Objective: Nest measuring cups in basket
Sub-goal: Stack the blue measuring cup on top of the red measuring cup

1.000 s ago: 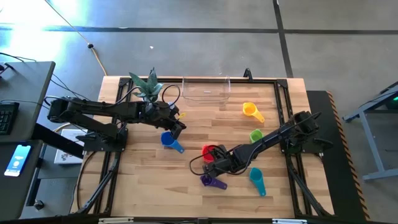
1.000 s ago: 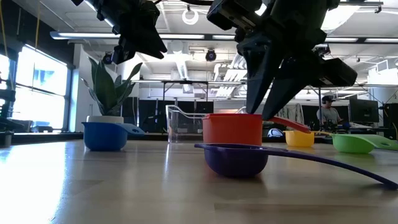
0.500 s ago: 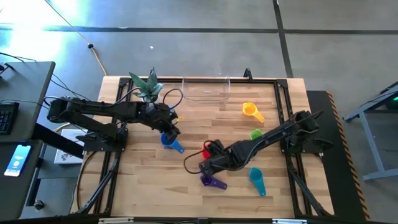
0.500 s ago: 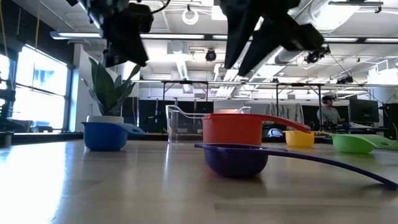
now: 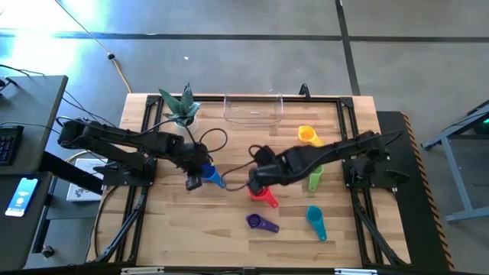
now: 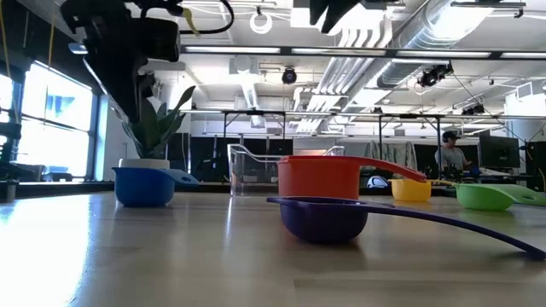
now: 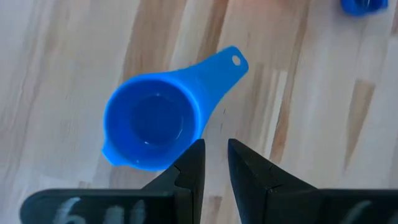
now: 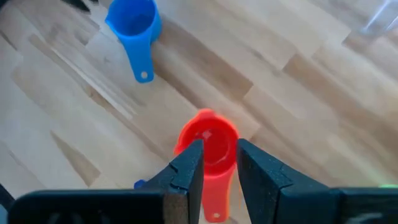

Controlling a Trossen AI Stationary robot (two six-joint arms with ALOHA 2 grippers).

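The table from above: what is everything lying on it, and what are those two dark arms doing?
Measuring cups: six visible, all on the wood: blue left of centre, red centre, purple near front, teal right front, green right, yellow back right.
Basket: one, clear plastic, back centre edge, no cups in it.
Plant pot: one, green leaves, back left.
Table: one, light wood planks.
Left gripper: dark, beside the blue cup, fingers nearly together, holding nothing.
Right gripper: dark, above the red cup, fingers slightly apart, holding nothing.
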